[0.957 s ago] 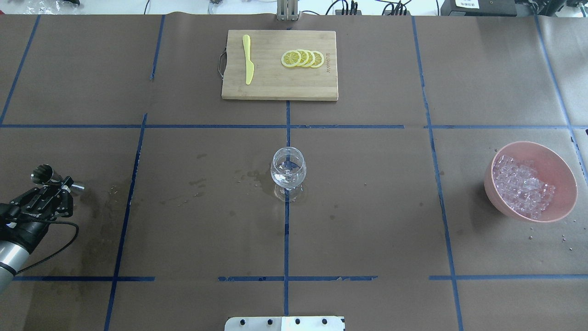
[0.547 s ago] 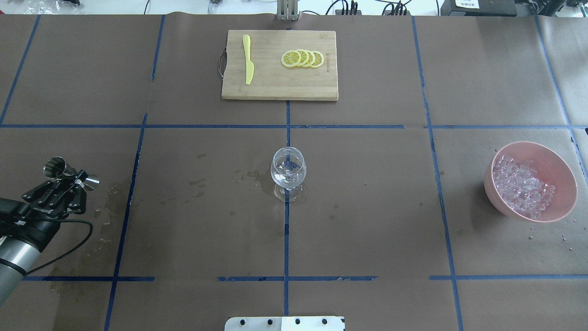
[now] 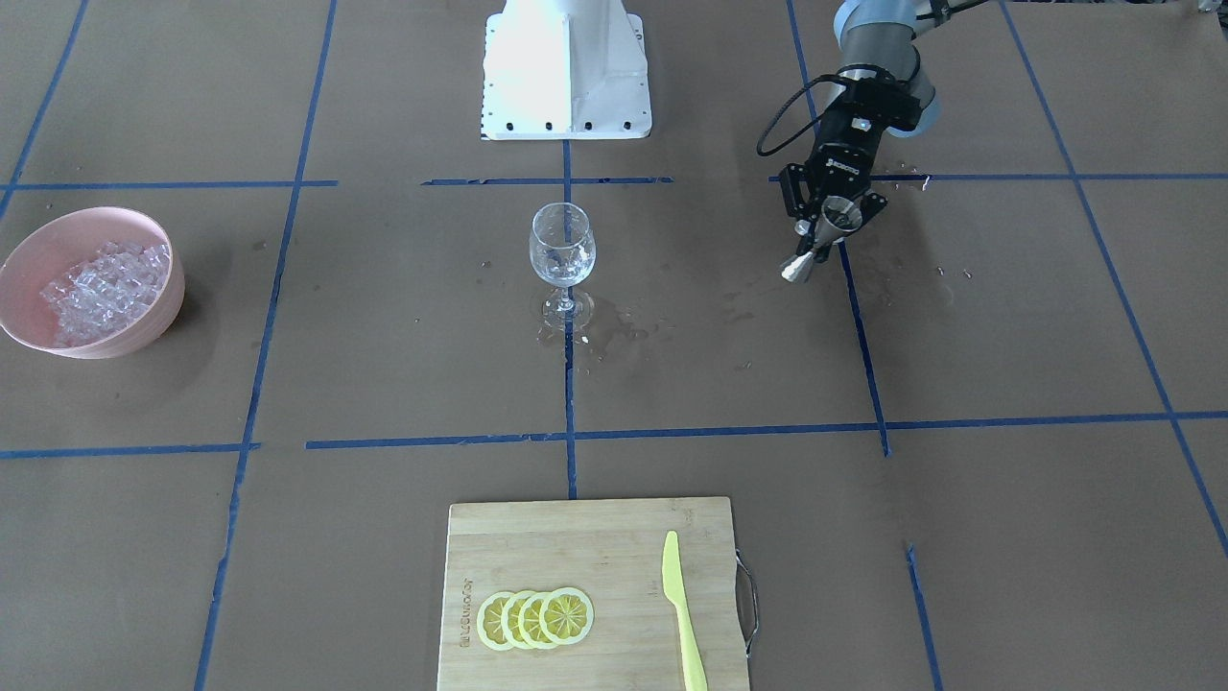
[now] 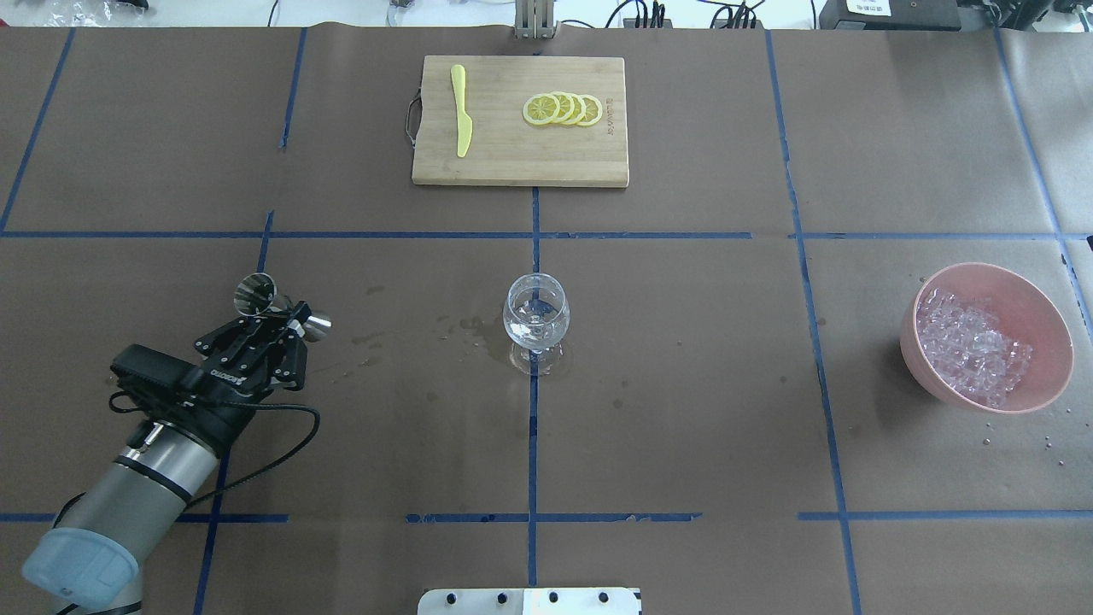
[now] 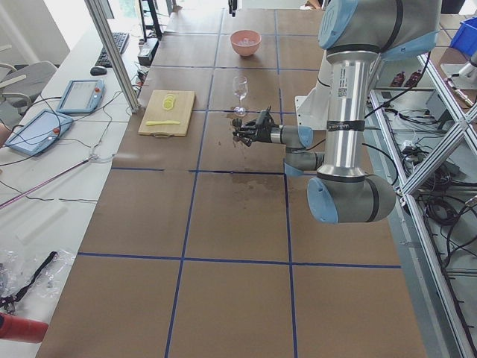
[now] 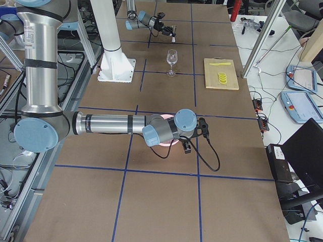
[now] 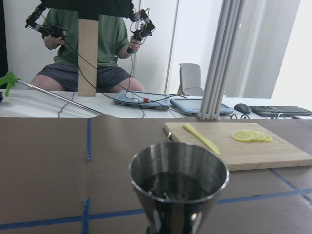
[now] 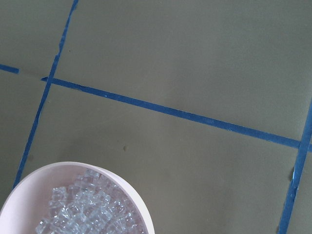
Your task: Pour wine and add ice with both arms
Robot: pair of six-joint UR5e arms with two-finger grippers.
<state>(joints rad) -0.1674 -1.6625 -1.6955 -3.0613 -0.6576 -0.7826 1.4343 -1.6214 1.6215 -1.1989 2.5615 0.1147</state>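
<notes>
Gripping a steel jigger (image 4: 275,307) by its narrow waist, the left pincer (image 4: 286,323) is closed on it above the table (image 4: 683,427), on the robot's left side and well apart from the wine glass (image 4: 535,318). The left arm (image 4: 162,470) reaches in from the near left corner. In the left wrist view the jigger's upper cup faces the camera, and low inside it there is a dark, glossy surface that may be the wine (image 7: 175,187); its level cannot be made out. Whether the glass holds any liquid cannot be told either. The glass stands upright on the centre blue line, with wet patches (image 4: 470,329) on the paper just beside its foot.

At the far right sits a pink bowl (image 4: 1055,376) with the ice (image 4: 969,342) heaped inside. The right arm (image 6: 111,124) shows only in the right side view, its pincer (image 6: 186,147) near the bowl; that pincer is open.

At the far edge lies a wooden cutting board (image 4: 521,166) carrying overlapping lemon slices (image 4: 564,109) and a yellow knife (image 4: 461,111), apart from each other.
</notes>
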